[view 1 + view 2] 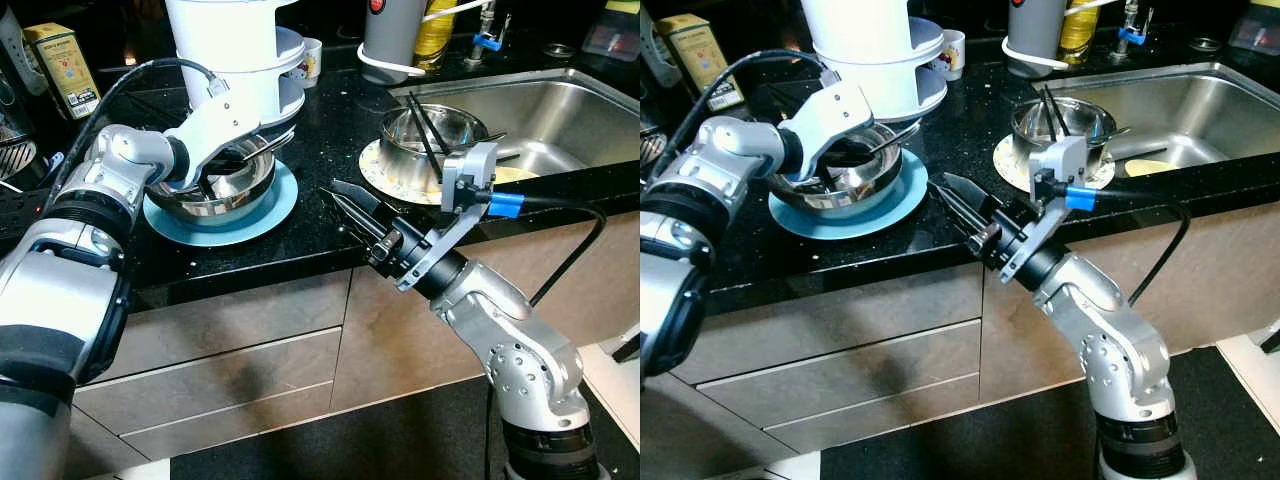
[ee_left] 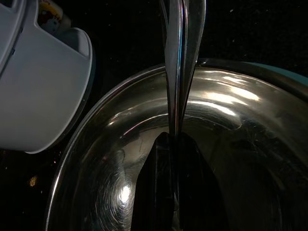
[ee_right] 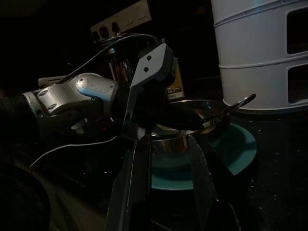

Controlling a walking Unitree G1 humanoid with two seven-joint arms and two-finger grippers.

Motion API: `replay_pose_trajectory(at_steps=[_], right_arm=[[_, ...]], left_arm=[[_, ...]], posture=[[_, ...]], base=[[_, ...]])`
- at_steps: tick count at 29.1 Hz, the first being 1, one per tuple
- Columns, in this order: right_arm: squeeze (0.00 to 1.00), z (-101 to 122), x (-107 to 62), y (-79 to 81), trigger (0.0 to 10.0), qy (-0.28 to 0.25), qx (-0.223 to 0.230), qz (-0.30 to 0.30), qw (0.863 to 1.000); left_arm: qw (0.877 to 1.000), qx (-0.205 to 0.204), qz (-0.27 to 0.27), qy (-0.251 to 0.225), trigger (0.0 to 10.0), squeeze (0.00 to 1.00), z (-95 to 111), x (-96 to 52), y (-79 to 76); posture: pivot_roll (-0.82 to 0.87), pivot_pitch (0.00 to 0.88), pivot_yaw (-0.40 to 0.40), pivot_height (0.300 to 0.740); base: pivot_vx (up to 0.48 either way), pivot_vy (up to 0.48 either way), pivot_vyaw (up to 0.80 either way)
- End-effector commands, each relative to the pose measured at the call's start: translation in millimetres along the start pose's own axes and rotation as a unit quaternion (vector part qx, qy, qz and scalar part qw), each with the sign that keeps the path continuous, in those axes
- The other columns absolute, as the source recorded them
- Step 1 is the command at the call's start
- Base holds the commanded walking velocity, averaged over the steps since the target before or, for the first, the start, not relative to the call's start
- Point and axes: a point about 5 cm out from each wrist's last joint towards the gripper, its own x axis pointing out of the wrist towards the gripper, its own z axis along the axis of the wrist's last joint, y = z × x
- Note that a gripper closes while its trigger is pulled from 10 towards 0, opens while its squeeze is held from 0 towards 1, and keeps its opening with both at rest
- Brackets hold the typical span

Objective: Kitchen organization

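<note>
- Steel gleams in the bowl (image 1: 222,190), which is seated on a blue plate (image 1: 262,216) on the black counter (image 1: 300,240), just in front of a white tiered appliance (image 1: 232,55).
- A metal utensil (image 2: 180,57) is pinched between the closed fingers of the left gripper (image 1: 222,172), which is dipped inside the bowl; the utensil's handle is seen poking out over the rim.
- The right gripper (image 1: 350,205) is held above the counter edge, just beside the blue plate, its fingers set narrowly apart with nothing between them.
- A second steel bowl (image 1: 432,132), with dark utensils standing in it, is seen on a patterned plate (image 1: 385,170) next to the sink (image 1: 560,110).
- A yellow box (image 1: 62,68) is spotted at the back left, and a grey canister (image 1: 392,30) at the back beside a yellow bottle (image 1: 435,30).
</note>
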Motion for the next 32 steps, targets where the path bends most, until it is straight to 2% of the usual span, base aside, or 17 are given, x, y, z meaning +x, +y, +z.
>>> replay_pose_trajectory(at_steps=[1, 12, 16, 17, 18, 19, 20, 24, 25, 29, 30, 31, 32], right_arm=[[0.00, 1.8, 1.0, 0.0, 10.0, 0.005, -0.007, 0.003, 1.000], [0.00, 6.1, 0.7, -0.1, 10.0, -0.004, -0.007, 0.002, 1.000], [0.00, 6.0, 0.9, -0.2, 10.0, -0.005, -0.006, 0.003, 1.000], [0.00, 5.7, 2.0, 0.1, 10.0, -0.005, -0.006, 0.007, 1.000], [0.00, 5.7, 2.0, 0.1, 10.0, -0.005, -0.006, 0.007, 1.000], [0.00, 5.6, 2.6, 0.3, 10.0, -0.005, -0.006, 0.008, 1.000], [0.00, 5.6, 3.1, 0.4, 10.0, -0.005, -0.006, 0.010, 1.000], [0.00, 5.9, 3.6, 0.4, 10.0, -0.005, -0.008, 0.011, 1.000], [0.00, 5.8, 3.2, -0.1, 10.0, -0.004, -0.009, 0.010, 1.000], [0.00, 5.7, 3.0, -0.2, 10.0, -0.004, -0.010, 0.008, 1.000], [0.00, 5.9, 2.5, -0.3, 10.0, -0.003, -0.010, 0.007, 1.000], [0.00, 5.9, 2.4, -0.3, 10.0, -0.003, -0.011, 0.006, 1.000], [0.00, 6.0, 2.2, -0.3, 10.0, -0.003, -0.011, 0.006, 1.000]], left_arm=[[1.000, 0.001, 0.004, -0.007, 0.0, 0.00, 4.8, -4.6, 7.0], [0.998, -0.021, 0.032, -0.050, 0.0, 0.00, 20.3, -28.3, 35.6], [0.998, -0.021, 0.023, -0.046, 0.0, 0.00, 18.3, -29.2, 34.8], [1.000, -0.005, 0.001, -0.028, 2.7, 0.00, 11.5, -25.9, 27.6], [1.000, -0.005, 0.001, -0.028, 2.7, 0.00, 11.5, -25.9, 27.6], [1.000, 0.003, -0.006, -0.020, 4.9, 0.00, 8.6, -24.4, 24.4], [1.000, 0.007, -0.007, -0.016, 10.0, 0.00, 7.2, -23.5, 22.9], [1.000, 0.027, 0.015, 0.002, 10.0, 0.00, 4.1, -20.9, 22.0], [0.998, 0.042, 0.036, 0.012, 10.0, 0.00, 2.6, -18.1, 21.2], [0.998, 0.032, 0.048, 0.008, 10.0, 0.00, 2.8, -15.7, 20.4], [0.999, 0.020, 0.045, -0.001, 10.0, 0.23, 4.5, -14.7, 19.8], [0.999, 0.013, 0.042, -0.005, 10.0, 1.00, 5.1, -14.4, 19.6], [0.999, 0.010, 0.039, -0.008, 10.0, 1.00, 5.7, -14.4, 19.4]], posture=[[-0.01, 0.201, 0.021, 0.740], [-0.02, 0.192, 0.026, 0.740], [-0.01, 0.186, 0.024, 0.740], [-0.01, 0.180, 0.018, 0.740], [-0.01, 0.180, 0.018, 0.740], [-0.01, 0.180, 0.018, 0.740], [-0.01, 0.180, 0.018, 0.740], [-0.01, 0.180, 0.018, 0.740], [-0.01, 0.174, 0.015, 0.740], [-0.01, 0.174, 0.017, 0.740], [-0.02, 0.175, 0.020, 0.740], [-0.02, 0.175, 0.020, 0.740], [-0.02, 0.175, 0.023, 0.740]], base=[[0.000, 0.000, 0.00], [0.000, 0.000, 0.00], [0.000, 0.000, 0.00], [0.000, 0.000, 0.00], [0.000, 0.000, 0.00], [0.000, 0.000, 0.00], [0.000, 0.000, 0.00], [0.000, 0.000, 0.00], [0.000, 0.000, 0.00], [0.000, 0.000, 0.00], [0.000, 0.000, 0.00], [0.000, 0.000, 0.00], [0.000, 0.000, 0.00]])
